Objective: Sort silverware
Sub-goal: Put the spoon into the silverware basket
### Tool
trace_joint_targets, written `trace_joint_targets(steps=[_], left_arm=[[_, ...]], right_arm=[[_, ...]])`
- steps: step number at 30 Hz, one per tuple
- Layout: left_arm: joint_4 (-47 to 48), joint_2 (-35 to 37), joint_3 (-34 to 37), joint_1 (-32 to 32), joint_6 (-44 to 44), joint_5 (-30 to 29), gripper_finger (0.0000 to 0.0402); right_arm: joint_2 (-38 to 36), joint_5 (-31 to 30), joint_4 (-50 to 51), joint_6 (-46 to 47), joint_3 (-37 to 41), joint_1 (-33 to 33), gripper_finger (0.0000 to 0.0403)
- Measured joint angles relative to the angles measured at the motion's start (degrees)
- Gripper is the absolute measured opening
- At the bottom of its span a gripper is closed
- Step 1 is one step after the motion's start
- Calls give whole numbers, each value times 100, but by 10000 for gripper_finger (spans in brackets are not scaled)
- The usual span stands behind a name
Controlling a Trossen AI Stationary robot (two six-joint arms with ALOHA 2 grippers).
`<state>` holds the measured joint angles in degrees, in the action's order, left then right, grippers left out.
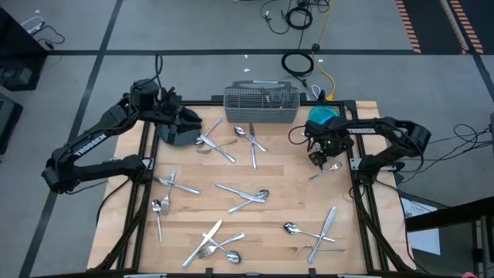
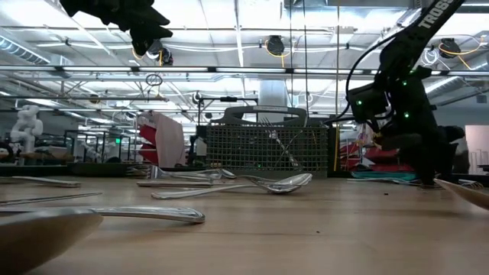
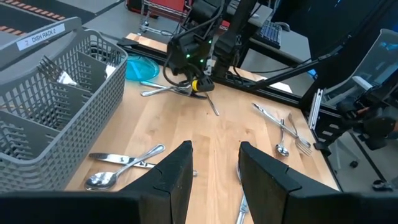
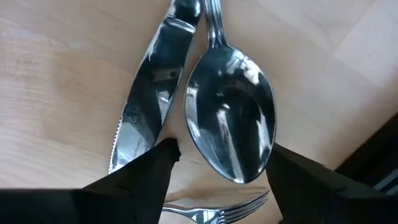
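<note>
Wooden table (image 1: 270, 216) strewn with silverware (image 1: 245, 193); right gripper (image 4: 217, 163) lowered, fingers spread astride spoon (image 4: 230, 112) beside knife (image 4: 149, 93), presumably for pinching; left gripper (image 3: 214, 171) parted, empty.

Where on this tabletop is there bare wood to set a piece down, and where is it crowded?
Free: the wood between the central knife-and-spoon pair and the right gripper; also the strip between that pair and the cluster at the near edge. Crowded: in front of the caddy, where pieces overlap, and under the right gripper, over a knife and spoon.
</note>
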<state>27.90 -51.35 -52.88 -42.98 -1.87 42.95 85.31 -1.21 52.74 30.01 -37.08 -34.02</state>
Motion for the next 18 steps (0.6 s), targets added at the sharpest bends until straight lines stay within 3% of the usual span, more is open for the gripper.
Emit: trace_joint_targets(steps=[18], left_arm=[[4, -28, 0, -2, -4, 0, 135]], right_arm=[[14, 240, -178, -376, -92, -192, 167]])
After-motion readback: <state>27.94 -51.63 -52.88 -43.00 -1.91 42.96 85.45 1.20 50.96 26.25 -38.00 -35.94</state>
